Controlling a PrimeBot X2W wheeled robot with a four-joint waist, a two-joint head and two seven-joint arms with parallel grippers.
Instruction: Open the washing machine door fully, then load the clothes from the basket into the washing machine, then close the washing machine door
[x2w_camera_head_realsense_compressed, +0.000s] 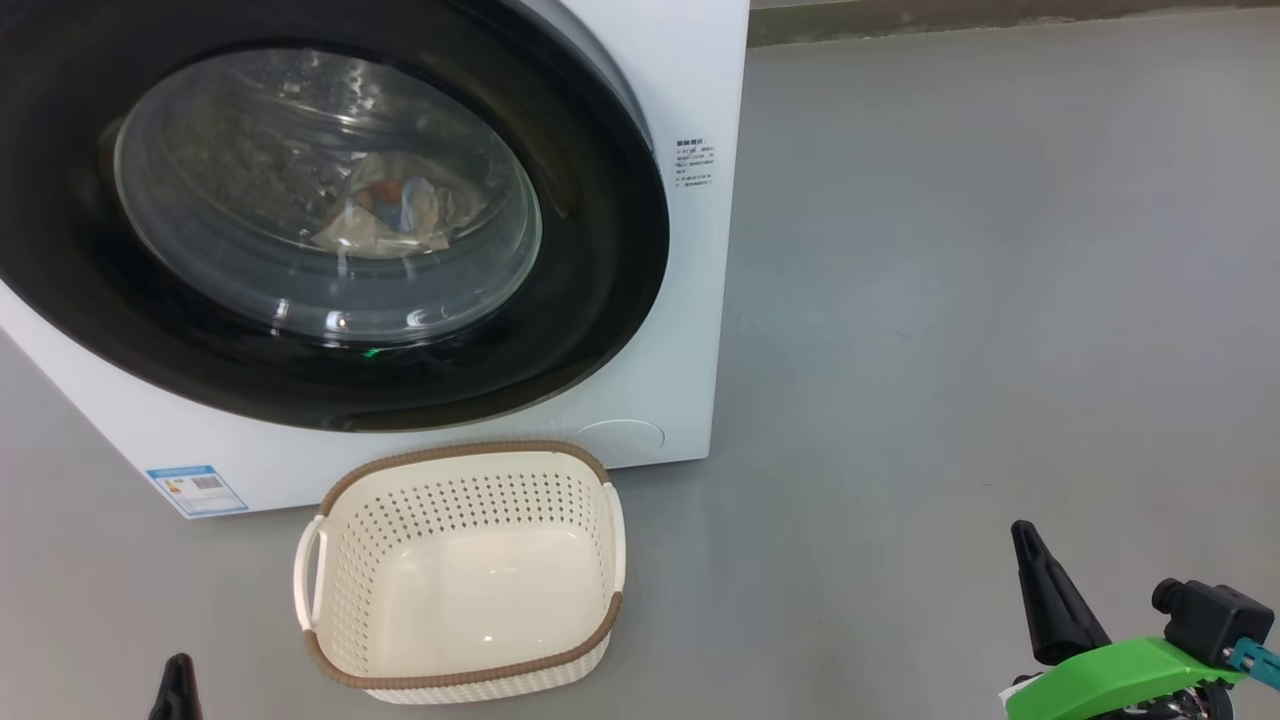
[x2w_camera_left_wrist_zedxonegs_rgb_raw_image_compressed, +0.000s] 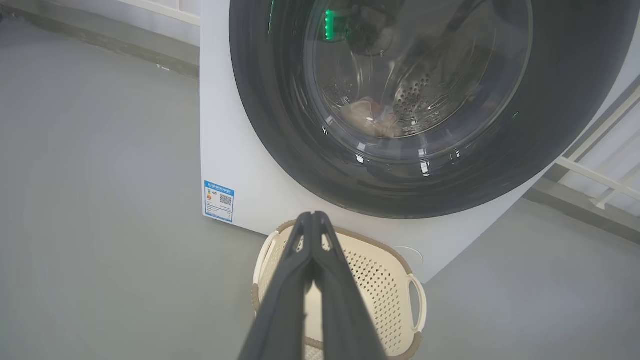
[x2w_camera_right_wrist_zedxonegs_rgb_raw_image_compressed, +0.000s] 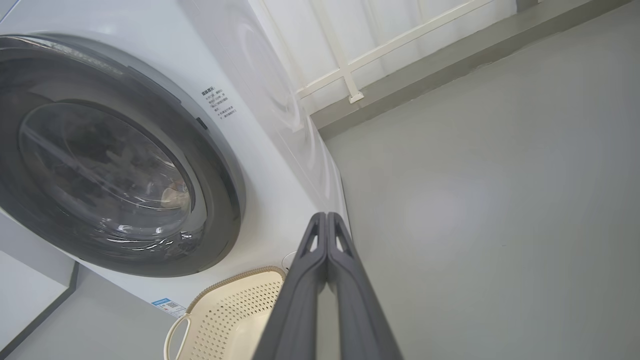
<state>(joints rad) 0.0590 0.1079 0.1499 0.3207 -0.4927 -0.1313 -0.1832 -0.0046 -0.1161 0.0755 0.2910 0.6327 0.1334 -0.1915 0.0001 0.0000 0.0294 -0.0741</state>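
Head view, upper left of frame: we noted the washing machine door (x2w_camera_head_realsense_compressed: 600, 250) lying flush against the white washing machine (x2w_camera_head_realsense_compressed: 690, 380), its glossy black rim closed all round. Through the glass bowl, left of frame centre, we saw the clothes (x2w_camera_head_realsense_compressed: 395, 215) inside the drum: a cream bundle with blue and orange-brown patches. A second bundle we could not make out. The basket (x2w_camera_head_realsense_compressed: 460, 455) stood upright on the grey floor (x2w_camera_head_realsense_compressed: 950, 300) at lower centre, just in front of the machine's base, its smooth bottom bare to view. A blue label sticker (x2w_camera_head_realsense_compressed: 197, 490) sat low on the machine, left of the basket.

Left wrist view: the left gripper (x2w_camera_left_wrist_zedxonegs_rgb_raw_image_compressed: 312, 216) rose from the bottom edge at mid-frame, its two dark fingers pressed tip to tip and gripping nothing. The basket lay behind them in the picture.

Right wrist view: the right gripper (x2w_camera_right_wrist_zedxonegs_rgb_raw_image_compressed: 326, 216) was likewise fully closed, fingers meeting at the tips, nothing between them. The basket showed at lower left, a white railing (x2w_camera_right_wrist_zedxonegs_rgb_raw_image_compressed: 345, 75) at upper centre.

Back in the head view, both grippers sat at the bottom corners, well apart from basket and door.
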